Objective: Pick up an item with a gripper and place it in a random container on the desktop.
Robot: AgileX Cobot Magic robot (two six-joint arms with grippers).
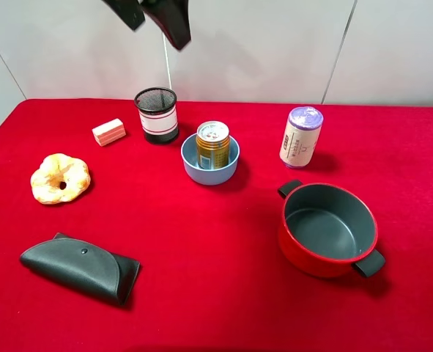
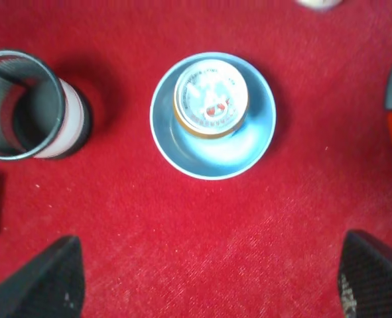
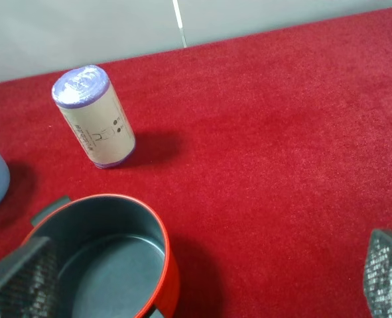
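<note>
The drink can point(image 1: 213, 144) with a gold label and silver top stands upright inside the light blue bowl point(image 1: 201, 170) at the table's middle back. The left wrist view looks straight down on the can point(image 2: 211, 97) in the bowl point(image 2: 255, 136). My left gripper point(image 1: 157, 16) hangs high above the table, in front of and to the left of the bowl, open and empty; its black fingertips point(image 2: 46, 281) show wide apart. My right gripper point(image 3: 202, 285) is open and empty, out of the exterior view, near the red pot.
A black mesh cup point(image 1: 157, 114) stands left of the bowl, a pink eraser point(image 1: 108, 132) further left. A doughnut-shaped bread point(image 1: 60, 177) and a dark pouch point(image 1: 80, 267) lie at the left. A white roll with a purple top point(image 1: 301, 137) and a red two-handled pot point(image 1: 326, 229) are at the right.
</note>
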